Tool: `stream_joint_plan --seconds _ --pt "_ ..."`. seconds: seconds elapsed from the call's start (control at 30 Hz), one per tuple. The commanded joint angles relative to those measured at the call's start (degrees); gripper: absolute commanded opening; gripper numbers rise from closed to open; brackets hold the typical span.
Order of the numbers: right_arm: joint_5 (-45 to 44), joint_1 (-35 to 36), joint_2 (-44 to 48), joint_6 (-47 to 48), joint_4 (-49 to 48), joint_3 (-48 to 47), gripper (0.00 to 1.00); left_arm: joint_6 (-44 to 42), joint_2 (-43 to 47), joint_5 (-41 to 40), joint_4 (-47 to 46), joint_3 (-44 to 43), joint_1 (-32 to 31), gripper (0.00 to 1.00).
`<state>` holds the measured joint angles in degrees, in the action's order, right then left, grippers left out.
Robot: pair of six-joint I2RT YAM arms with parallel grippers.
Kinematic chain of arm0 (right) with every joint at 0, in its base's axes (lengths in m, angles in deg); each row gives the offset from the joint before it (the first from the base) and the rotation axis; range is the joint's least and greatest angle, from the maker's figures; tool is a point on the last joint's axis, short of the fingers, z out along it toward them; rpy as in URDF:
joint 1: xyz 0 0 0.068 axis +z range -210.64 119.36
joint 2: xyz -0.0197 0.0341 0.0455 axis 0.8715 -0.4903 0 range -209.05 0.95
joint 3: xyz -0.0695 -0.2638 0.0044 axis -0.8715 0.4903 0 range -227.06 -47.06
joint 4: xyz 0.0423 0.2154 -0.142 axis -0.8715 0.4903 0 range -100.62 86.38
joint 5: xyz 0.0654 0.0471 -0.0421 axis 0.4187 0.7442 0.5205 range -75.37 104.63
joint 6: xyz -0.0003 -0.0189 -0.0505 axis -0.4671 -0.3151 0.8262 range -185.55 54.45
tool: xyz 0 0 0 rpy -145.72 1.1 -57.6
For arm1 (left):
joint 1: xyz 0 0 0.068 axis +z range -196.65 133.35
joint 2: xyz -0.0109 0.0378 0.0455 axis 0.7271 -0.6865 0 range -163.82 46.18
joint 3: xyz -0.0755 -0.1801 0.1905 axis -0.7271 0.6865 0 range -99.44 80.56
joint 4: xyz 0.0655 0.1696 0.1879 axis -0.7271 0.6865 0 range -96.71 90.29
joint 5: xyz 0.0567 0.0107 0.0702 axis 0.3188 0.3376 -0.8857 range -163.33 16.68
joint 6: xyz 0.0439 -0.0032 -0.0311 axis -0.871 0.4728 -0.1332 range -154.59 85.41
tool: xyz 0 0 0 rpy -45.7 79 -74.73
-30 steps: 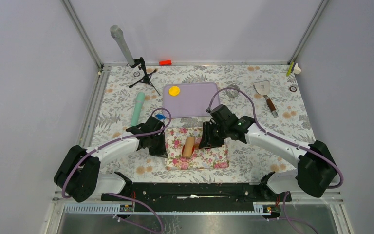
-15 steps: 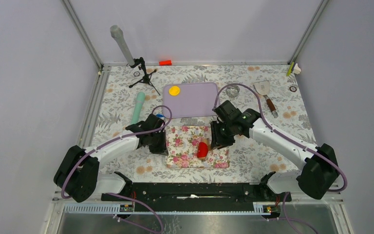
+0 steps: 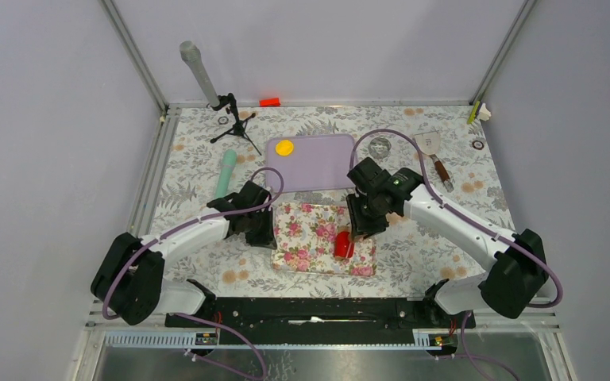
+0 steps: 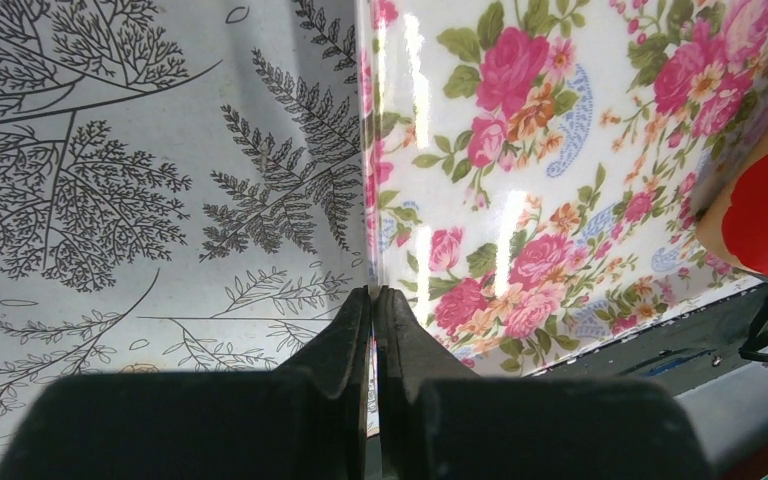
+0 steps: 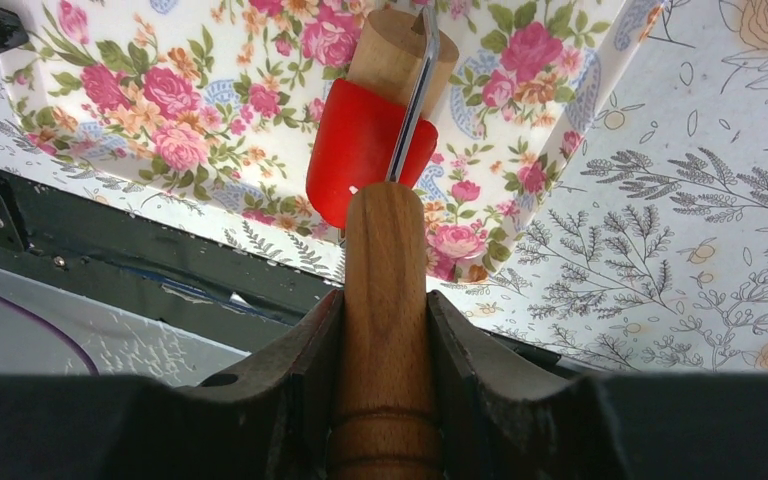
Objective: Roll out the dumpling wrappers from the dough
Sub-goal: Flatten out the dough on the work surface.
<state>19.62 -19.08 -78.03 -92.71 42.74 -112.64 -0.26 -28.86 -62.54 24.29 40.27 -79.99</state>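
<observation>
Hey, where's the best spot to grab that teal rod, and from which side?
Likely mid-length on the teal rod, from straight above, jaws closing across its width: it lies flat, long and slim, running near to far.

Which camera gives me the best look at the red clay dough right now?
Right wrist: the bright red clay dough sits mid-frame, large though partly crossed by a metal rod, on the wooden roller. Top external shows only a small red patch; left wrist catches just part of it at the frame's right edge.

the leaf-printed table point(image 3: 191, 159) bears a floral board point(image 3: 306, 238), lilac mat point(image 3: 322, 163), mint stick point(image 3: 225, 176), spatula point(image 3: 427, 144) and tripod point(image 3: 237, 127).
</observation>
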Motion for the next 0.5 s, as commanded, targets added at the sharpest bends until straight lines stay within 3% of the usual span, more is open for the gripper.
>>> stream_joint_plan --seconds 0.0,0.2,0.47 --pt "0.0 -0.3 -0.9 0.8 -2.1 -4.6 0.0 -1.5 -0.8 1.6 -0.5 -2.0 -0.3 0.01" --pt "2.6 -0.3 -3.1 0.7 -5.0 -6.7 0.0 -1.3 -0.6 0.1 0.5 -2.6 -0.3 0.18" --pt "7.8 -0.3 -4.2 -1.6 -12.3 -4.7 0.0 -1.3 2.8 0.0 0.5 -3.3 -0.3 0.25"
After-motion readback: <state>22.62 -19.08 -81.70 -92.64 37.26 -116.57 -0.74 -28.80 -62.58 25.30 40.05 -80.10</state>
